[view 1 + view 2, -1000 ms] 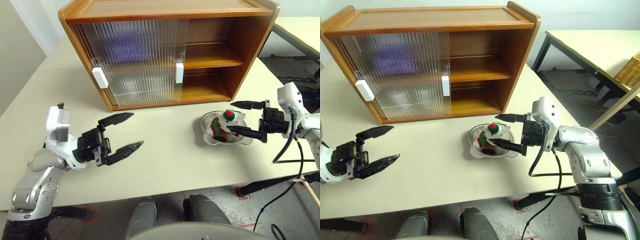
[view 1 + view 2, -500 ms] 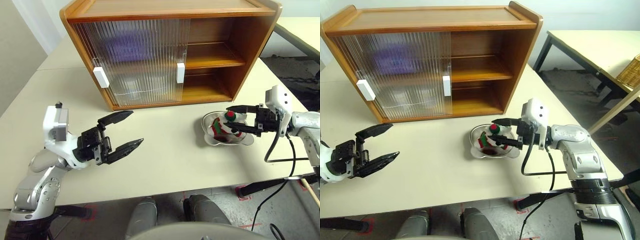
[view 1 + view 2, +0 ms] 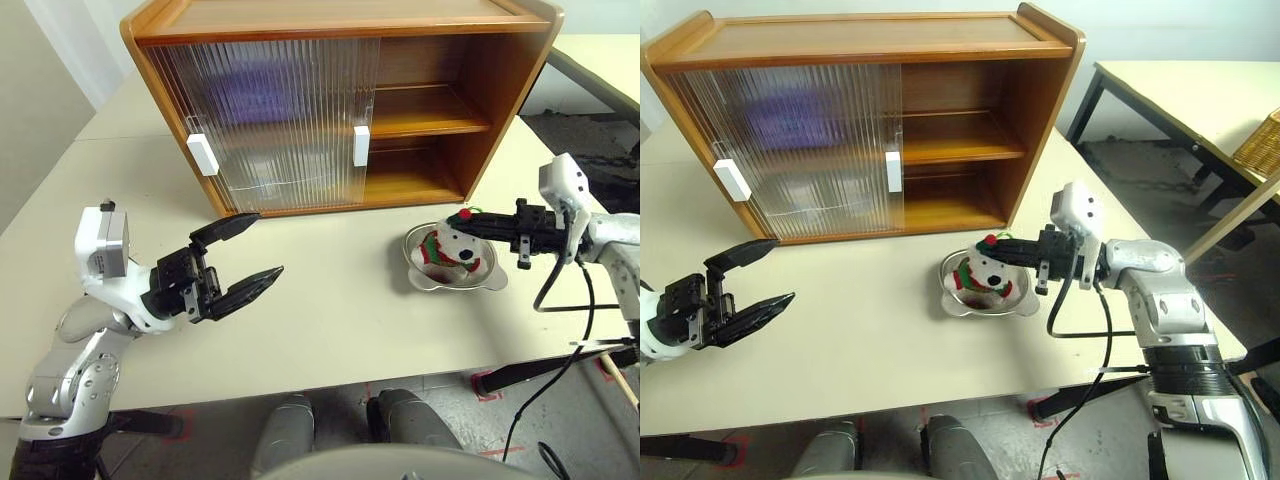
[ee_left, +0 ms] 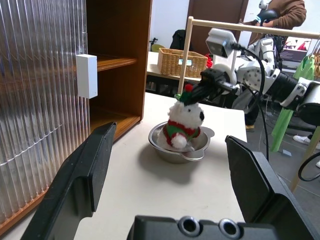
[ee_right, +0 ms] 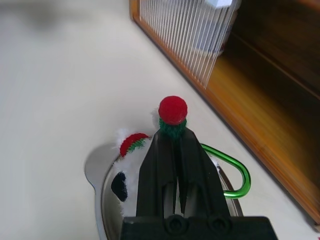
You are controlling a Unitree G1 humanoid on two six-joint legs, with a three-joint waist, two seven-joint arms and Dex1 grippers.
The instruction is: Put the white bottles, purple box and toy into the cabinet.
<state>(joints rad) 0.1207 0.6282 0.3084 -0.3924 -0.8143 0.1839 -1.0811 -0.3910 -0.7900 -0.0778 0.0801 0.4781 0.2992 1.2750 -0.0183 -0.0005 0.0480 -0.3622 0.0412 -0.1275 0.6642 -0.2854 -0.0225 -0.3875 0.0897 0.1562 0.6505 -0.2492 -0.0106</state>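
Toy (image 3: 448, 249) in bowl (image 3: 452, 276) on beige table (image 3: 340, 310), hat pinched by right gripper (image 3: 470, 217); left gripper (image 3: 246, 251) gapes empty.

My head views look down on the table (image 3: 330, 300) and cabinet (image 3: 340, 100); my wrist views face the toy (image 4: 183, 125), the right closest.

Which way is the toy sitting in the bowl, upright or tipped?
Upright. The toy sits in the steel bowl, head up; the right gripper is shut on its hat.
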